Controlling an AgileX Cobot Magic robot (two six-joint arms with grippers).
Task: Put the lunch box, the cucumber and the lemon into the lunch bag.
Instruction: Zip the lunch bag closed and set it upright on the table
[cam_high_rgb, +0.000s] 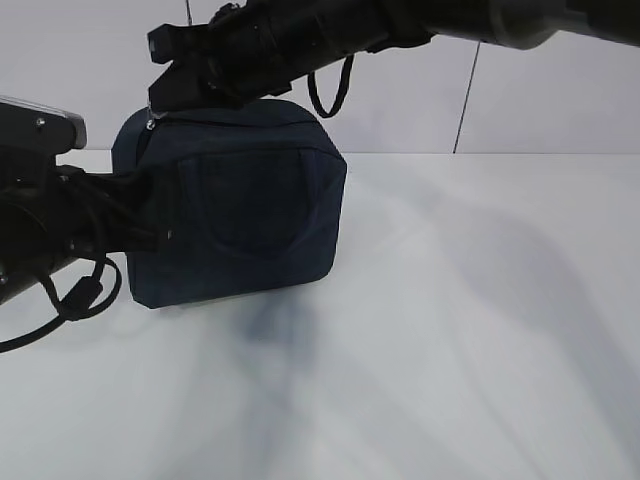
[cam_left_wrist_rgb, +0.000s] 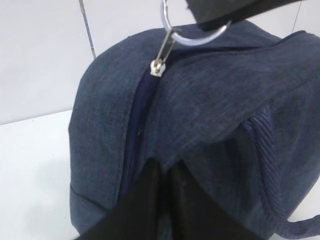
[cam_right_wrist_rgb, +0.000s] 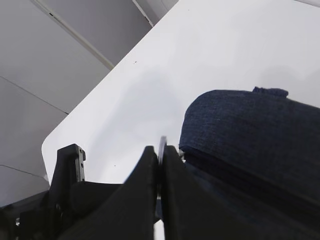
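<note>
White table, grey panelled wall behind. Bag stands left of centre, upright. Left gripper is pinched on the bag's side fabric. Right gripper, reaching across above, is clamped on the zipper ring.

White table (lunch bag upright)

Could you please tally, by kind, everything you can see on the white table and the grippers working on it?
Dark navy boxy fabric lunch bag: 1
Silver ring zipper pull on that bag: 1
Black robot grippers: 2, the left gripper shut on the bag's fabric, the right gripper shut on the ring pull
Lunch box, cucumber, lemon: 0 in view
Total: 4
</note>
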